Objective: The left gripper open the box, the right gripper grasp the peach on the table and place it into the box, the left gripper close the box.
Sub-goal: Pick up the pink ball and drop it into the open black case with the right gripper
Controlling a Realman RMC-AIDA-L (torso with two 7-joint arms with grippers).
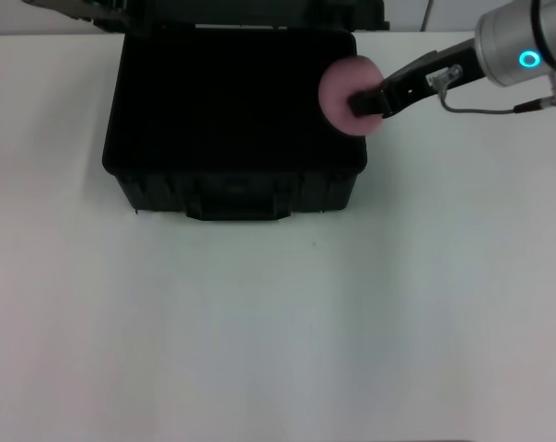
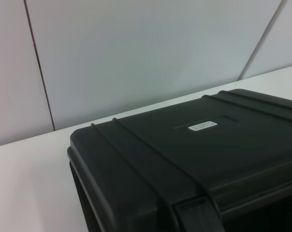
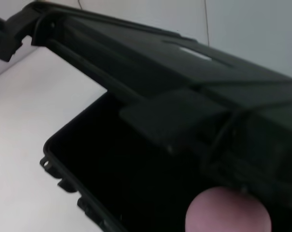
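The peach [image 1: 345,89] hangs over the middle of the right edge of the open box [image 1: 131,170], clamped in the right gripper [image 1: 365,102]. The box sits on the white table [image 1: 278,322], lid raised. The left gripper is partly in sight at the lid's left end.

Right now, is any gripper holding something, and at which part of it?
The right gripper holds the peach by its side facing the arm, above the open box's right edge. The left gripper's own hold cannot be told.
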